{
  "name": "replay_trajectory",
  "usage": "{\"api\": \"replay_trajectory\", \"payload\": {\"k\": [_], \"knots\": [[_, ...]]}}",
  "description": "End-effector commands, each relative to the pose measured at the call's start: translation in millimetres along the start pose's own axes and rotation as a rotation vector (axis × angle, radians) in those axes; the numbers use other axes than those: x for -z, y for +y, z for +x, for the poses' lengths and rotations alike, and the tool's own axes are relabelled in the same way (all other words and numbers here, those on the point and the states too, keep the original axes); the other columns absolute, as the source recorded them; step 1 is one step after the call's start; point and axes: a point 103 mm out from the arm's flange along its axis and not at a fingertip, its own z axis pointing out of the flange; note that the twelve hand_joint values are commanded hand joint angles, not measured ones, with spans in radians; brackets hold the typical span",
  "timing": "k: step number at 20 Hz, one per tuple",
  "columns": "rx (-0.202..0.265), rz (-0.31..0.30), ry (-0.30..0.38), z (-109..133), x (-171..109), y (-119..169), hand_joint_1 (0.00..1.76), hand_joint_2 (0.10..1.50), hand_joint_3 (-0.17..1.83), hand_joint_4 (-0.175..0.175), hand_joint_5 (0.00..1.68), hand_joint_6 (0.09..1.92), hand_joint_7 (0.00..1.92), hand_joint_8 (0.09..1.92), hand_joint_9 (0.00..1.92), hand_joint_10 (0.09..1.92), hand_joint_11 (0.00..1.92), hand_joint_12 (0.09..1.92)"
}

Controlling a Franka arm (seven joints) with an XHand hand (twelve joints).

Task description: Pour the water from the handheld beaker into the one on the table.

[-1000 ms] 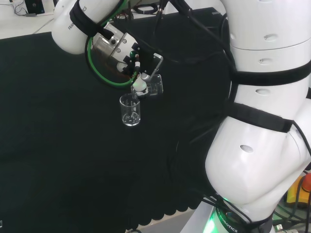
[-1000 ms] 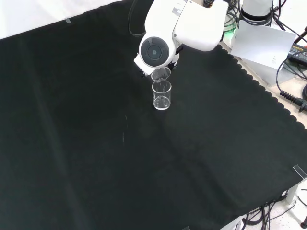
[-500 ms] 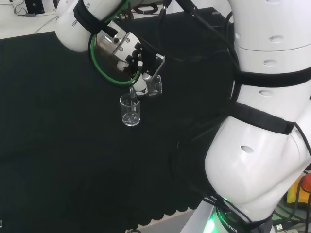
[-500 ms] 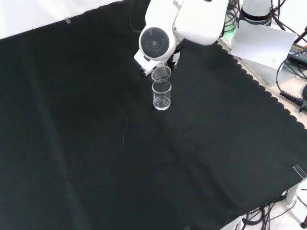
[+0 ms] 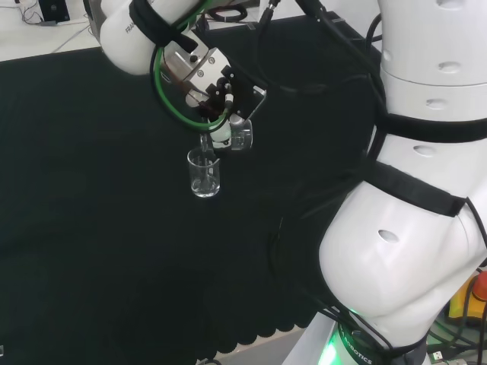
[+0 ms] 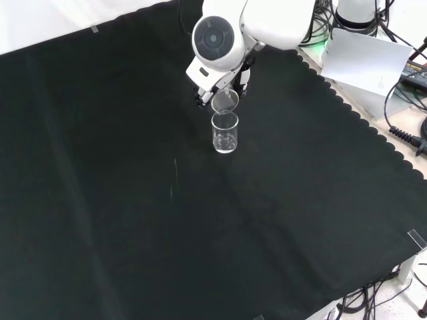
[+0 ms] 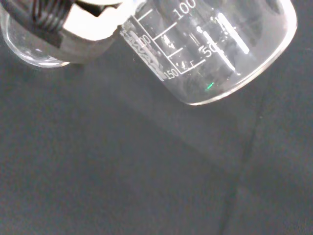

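Note:
A clear glass beaker [image 5: 204,173] stands upright on the black cloth; in the front view the same beaker [image 6: 225,133] sits below the arm's white link. The hand [image 5: 217,95] is shut on a second clear beaker [image 5: 239,135], tipped over with its mouth just above the standing one's rim. The tilted beaker [image 6: 224,102] faces the front camera with its mouth. Up close, the held beaker [image 7: 215,44] shows printed scale marks, with a finger [image 7: 78,29] curled across its wall. I cannot tell how much water either vessel holds.
The arm's big white links [image 5: 426,190] stand at the right of the head view. The cloth's scalloped edge [image 6: 363,123] runs along the right of the front view, with cables and a white sheet [image 6: 363,60] beyond it.
The arm's forearm link has risen and swung over the last second, tilting the held beaker further over the standing one. The standing beaker has stayed where it was.

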Motion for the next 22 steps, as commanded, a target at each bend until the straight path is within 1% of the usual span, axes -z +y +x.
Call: {"api": "replay_trajectory", "payload": {"k": [1,5,8,11,12,13,17,22], "knots": [[0.036,-0.066,0.124,-11,-7,-2,1.32,1.01,-0.17,-0.131,1.48,0.09,1.52,0.28,1.53,0.68,1.34,0.91],[0.049,-0.142,0.163,-15,-11,-4,1.32,1.01,-0.17,-0.126,1.48,0.09,1.51,0.29,1.53,0.68,1.34,0.91],[0.061,-0.182,0.191,-18,-15,-4,1.32,1.02,-0.17,-0.124,1.48,0.09,1.51,0.29,1.53,0.68,1.33,0.90],[0.088,-0.228,0.260,-25,-20,-4,1.32,1.02,-0.17,-0.121,1.48,0.09,1.51,0.29,1.53,0.68,1.33,0.90],[0.102,-0.233,0.290,-27,-22,-3,1.32,1.02,-0.17,-0.120,1.48,0.09,1.51,0.29,1.53,0.68,1.33,0.90],[0.112,-0.248,0.335,-30,-25,-3,1.32,1.02,-0.17,-0.117,1.48,0.09,1.51,0.29,1.52,0.68,1.33,0.90],[0.138,-0.290,0.392,-35,-31,-1,1.32,1.02,-0.17,-0.109,1.48,0.09,1.51,0.29,1.52,0.68,1.32,0.89],[0.157,-0.332,0.467,-42,-40,4,1.32,1.02,-0.17,-0.105,1.48,0.09,1.51,0.29,1.51,0.68,1.31,0.89]]}}
